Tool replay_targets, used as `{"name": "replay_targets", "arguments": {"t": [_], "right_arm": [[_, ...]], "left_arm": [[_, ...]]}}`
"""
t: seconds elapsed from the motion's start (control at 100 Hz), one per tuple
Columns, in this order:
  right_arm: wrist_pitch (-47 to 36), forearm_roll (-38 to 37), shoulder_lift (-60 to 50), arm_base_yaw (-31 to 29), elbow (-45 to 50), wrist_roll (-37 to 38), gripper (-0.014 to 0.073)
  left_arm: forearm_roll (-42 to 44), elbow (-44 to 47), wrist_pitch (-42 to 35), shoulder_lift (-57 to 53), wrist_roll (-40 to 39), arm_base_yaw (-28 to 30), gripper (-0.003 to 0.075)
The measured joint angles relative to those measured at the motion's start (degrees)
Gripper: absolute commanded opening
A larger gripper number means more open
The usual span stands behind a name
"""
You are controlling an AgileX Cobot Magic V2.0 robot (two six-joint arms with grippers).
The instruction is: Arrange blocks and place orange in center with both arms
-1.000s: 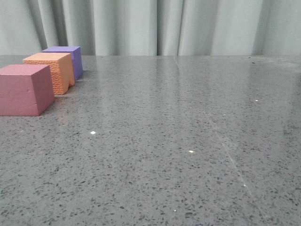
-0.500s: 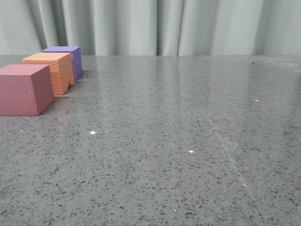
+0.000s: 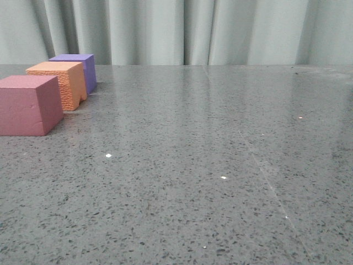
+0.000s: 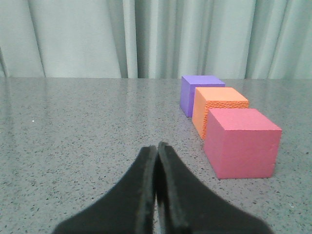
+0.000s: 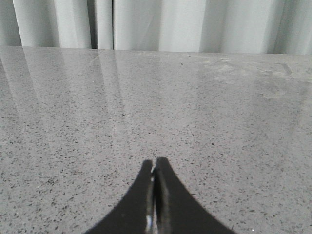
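Orange block (image 3: 58, 84) sits mid-row at the table's (image 3: 220, 165) far left, between the purple cube (image 3: 77, 69) behind and the pink-red cube (image 3: 30, 105) in front. Foam, likely light and slightly yielding; its pebbled side faces should grip well. Left gripper (image 4: 156, 151) and right gripper (image 5: 154, 168) are both clenched, empty. Open tabletop stretches right.

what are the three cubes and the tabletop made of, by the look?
Orange cube: likely foam, its side pebbled and porous. Pink-red cube and purple cube: probably the same foam, matte, smoother faces. Tabletop: grey speckled stone or a stone-look laminate, polished, since it reflects the curtain; which one is unclear.
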Motion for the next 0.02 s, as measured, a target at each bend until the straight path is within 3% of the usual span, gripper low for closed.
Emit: {"name": "replay_targets", "arguments": {"t": [0.02], "right_arm": [[0.00,0.00,0.00,0.00,0.00,0.00,-0.0067]], "left_arm": [[0.00,0.00,0.00,0.00,0.00,0.00,-0.0010]]}}
